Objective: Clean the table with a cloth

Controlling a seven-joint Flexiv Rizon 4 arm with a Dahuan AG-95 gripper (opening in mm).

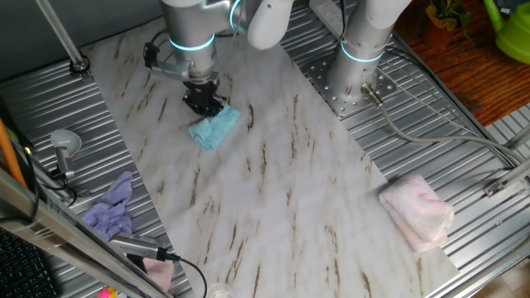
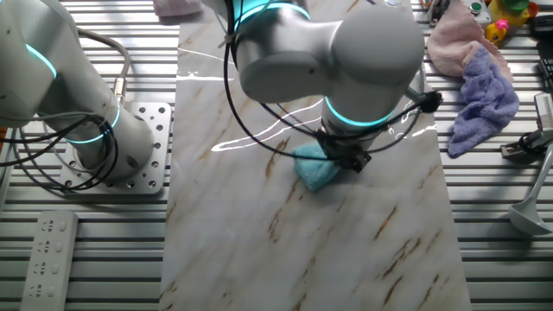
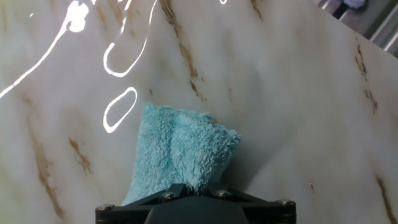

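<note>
We see the gripper right at the lens in the hand view, fingers pinching the turquoise terry cloth at its near edge. Cloth is bunched and lies on the marble table, fanning out away from the fingers. In one fixed view the gripper sits over the far-left part of the slab, cloth touching its surface. Lavender rag lies left on the ribbed metal, pink towel at the near-right corner of the slab.

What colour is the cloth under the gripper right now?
Turquoise, a fuzzy light blue-green; the cloth shows best in the hand view, lying on the table.
</note>
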